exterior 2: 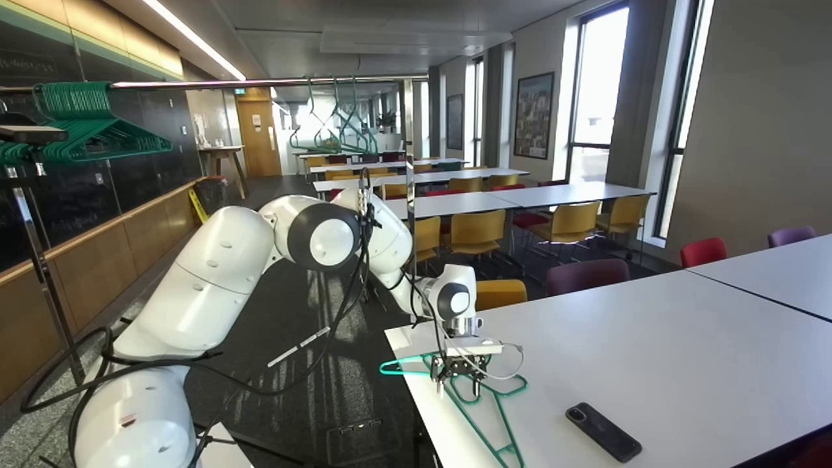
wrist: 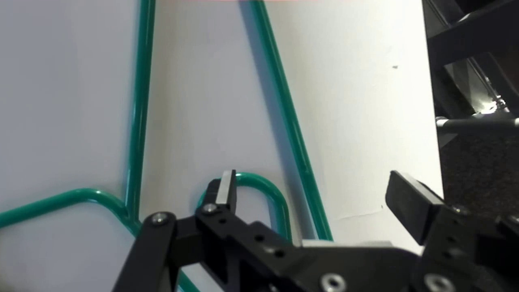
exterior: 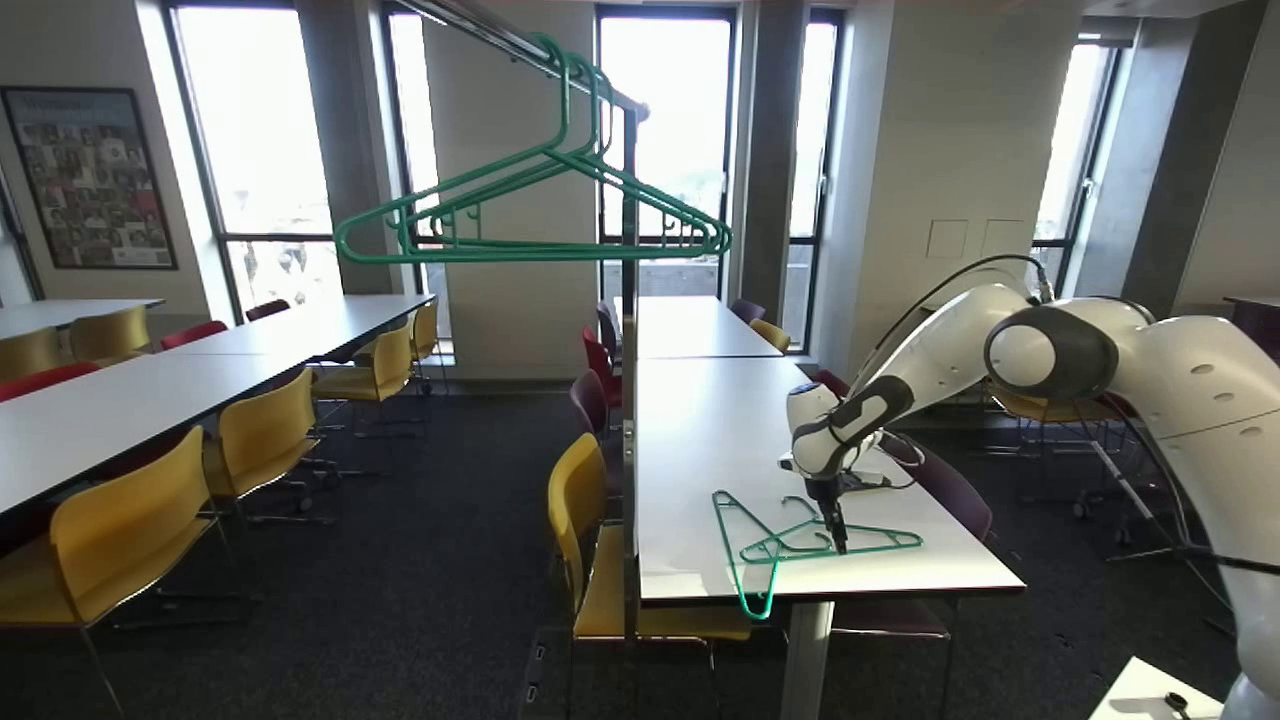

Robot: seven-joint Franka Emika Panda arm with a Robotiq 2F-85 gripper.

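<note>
The claw (wrist: 313,184) hangs spread and empty astride one side of a hanger (wrist: 290,113), which the table (wrist: 365,101) beneath supports.

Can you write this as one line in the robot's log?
gripper: open, holding nothing | below: green hanger | contact: unclear | nearby: second green hanger, overlapping it, end overhanging table | also: dark phone on table

Classroom-like room, dark blackboard (exterior 2: 153,177), rows of white tables (exterior 2: 650,344), many coloured chairs (exterior 2: 478,231)
</note>
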